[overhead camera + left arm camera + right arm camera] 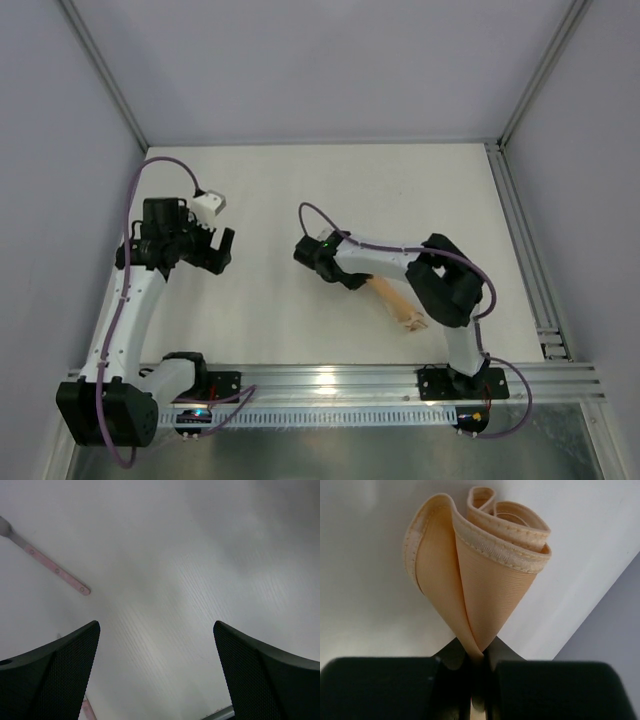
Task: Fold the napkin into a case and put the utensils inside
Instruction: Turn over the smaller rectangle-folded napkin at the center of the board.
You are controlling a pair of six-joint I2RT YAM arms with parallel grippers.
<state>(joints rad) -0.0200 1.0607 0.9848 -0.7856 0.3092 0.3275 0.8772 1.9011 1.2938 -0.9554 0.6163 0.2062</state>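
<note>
A peach napkin (470,580) is pinched by a bunched fold between the pressed-together jaws of the right arm (440,285), above the middle of the white table (400,190), its loose layers curling away in soft, hemmed loops. It looks light, limp and slightly slippery, likely to sag and slide rather than keep a crease, so it seems best taken at a stitched hem or corner and pinched flat. Well to the left of the napkin, the left arm (130,300) hovers with jaws spread wide and empty, near a slim pink-handled utensil (55,571) lying on the table.
</note>
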